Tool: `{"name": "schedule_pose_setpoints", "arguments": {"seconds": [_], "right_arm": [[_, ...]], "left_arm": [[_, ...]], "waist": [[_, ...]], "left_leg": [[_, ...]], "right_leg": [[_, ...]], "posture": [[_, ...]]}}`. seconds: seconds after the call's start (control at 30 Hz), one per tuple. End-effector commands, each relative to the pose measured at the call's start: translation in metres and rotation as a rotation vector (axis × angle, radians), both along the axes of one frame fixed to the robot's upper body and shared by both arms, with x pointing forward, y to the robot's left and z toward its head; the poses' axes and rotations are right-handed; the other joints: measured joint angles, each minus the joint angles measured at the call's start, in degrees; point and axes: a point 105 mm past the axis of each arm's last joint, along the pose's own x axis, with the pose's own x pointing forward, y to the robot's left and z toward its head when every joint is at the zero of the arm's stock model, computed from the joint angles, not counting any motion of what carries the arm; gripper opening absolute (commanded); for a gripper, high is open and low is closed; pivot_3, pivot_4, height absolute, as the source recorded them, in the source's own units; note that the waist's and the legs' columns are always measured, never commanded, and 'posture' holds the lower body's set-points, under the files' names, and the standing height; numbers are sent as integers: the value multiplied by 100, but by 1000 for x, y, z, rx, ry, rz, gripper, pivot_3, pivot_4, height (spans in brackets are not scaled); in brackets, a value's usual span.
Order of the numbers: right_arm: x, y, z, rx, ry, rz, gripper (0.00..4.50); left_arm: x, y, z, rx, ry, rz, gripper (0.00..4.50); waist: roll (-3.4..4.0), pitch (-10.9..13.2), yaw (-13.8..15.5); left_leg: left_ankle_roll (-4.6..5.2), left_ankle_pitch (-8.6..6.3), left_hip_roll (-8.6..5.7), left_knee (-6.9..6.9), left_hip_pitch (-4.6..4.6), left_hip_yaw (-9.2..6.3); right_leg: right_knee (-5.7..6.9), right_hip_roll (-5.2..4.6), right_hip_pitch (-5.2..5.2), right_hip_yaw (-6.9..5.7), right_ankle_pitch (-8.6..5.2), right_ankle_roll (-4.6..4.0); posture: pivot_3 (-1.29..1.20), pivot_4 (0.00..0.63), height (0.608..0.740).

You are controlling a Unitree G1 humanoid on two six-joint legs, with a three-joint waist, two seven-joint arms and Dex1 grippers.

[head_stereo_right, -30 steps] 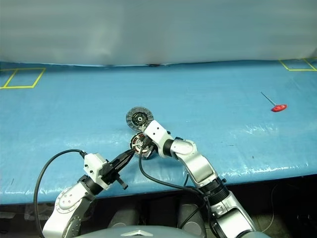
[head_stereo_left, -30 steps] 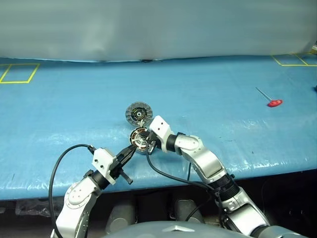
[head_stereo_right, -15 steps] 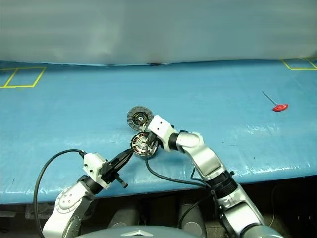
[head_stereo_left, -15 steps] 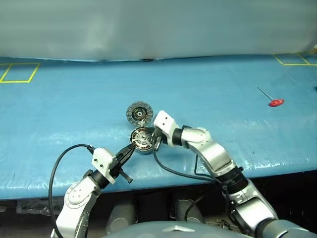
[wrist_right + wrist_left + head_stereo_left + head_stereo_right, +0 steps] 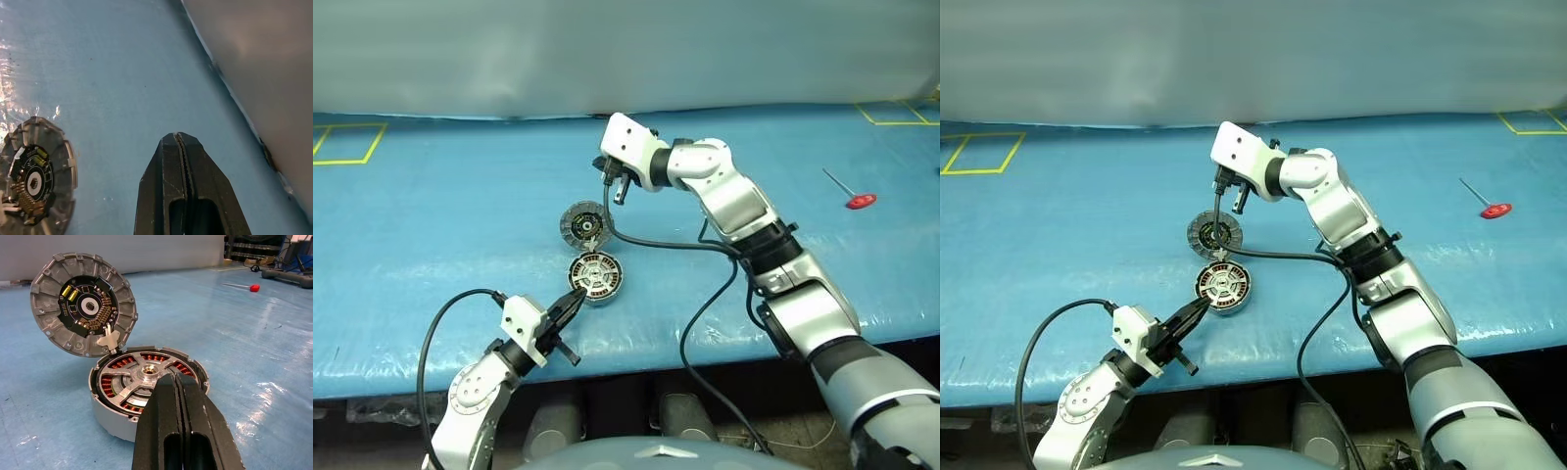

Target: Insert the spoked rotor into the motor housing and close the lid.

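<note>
Near the front edge of the blue table [image 5: 450,225], at about the six o'clock side of my head view, I see the motor housing [image 5: 596,278] sitting flat with the spoked rotor [image 5: 142,384] already seated inside it: silver spokes and hub in the middle, copper windings showing between them. The lid [image 5: 584,224] stands swung open at the housing's twelve o'clock, joined to it by a small pale hinge tab, its dark ribbed inside with a circuit board facing toward me. The housing is not yet covered.

My left gripper [image 5: 574,298] sits at the housing's seven o'clock, level, its two black fingers pressed together with nothing between them. In the left wrist view the fingertips [image 5: 168,382] overlap the housing's near rim, pointing at the hub; whether they actually touch it I cannot tell.

My right gripper [image 5: 1229,200] hangs above the table at the lid's twelve o'clock, clear of it, pointing down and toward my left. Its fingers are also pinched flat together and empty; the right wrist view shows them over bare blue surface with the lid off to one side.

A red-handled tool [image 5: 850,197] lies far out at three o'clock, well apart from everything. Yellow tape squares [image 5: 350,144] mark the far corners of the table.
</note>
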Motion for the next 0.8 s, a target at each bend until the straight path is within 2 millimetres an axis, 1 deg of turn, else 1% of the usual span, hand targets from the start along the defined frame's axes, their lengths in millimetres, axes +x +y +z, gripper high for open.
{"name": "schedule_pose_setpoints", "arguments": {"seconds": [0.03,0.13,0.23,0.33,0.43,0.6,0.8], "right_arm": [[11,13,2,-66,-65,31,0],[21,18,-4,-161,-125,28,0],[19,32,-5,-123,-72,65,0],[15,38,-12,-182,-69,120,0],[8,43,-12,-208,-42,196,0],[-6,41,-12,-259,18,310,0],[-17,35,-15,-313,68,378,0]], "left_arm": [[-2,-1,4,5,-42,9,31],[-2,2,2,4,-47,36,31],[-2,5,0,-6,-45,71,31],[-4,7,-6,1,-42,98,31],[-6,6,-9,-3,-36,108,31],[-7,6,-13,-5,-26,115,31],[-5,8,-13,-1,-29,117,31]], "waist": [[1,1,-17],[3,3,-16],[3,5,-33],[7,8,-41],[9,10,-36],[11,13,-38],[14,15,-36]], "left_leg": [[-1,1,0,-4,0,2],[-3,2,2,-10,0,5],[-3,2,1,-15,0,9],[-4,2,3,-21,0,10],[-5,2,4,-23,0,9],[-4,2,3,-22,0,8],[-4,2,3,-22,1,7]], "right_leg": [[0,0,-2,1,0,0],[0,-1,-4,0,-1,-2],[-5,-4,-6,2,-2,-3],[-7,-4,-9,2,-2,-3],[-6,-5,-9,0,-4,-5],[-5,-8,-9,-1,-3,-6],[-3,-11,-10,-2,-4,-6]], "posture": [[0,150,740],[0,150,740],[0,150,740],[0,150,740],[0,150,740],[0,150,740],[0,150,740]]}}
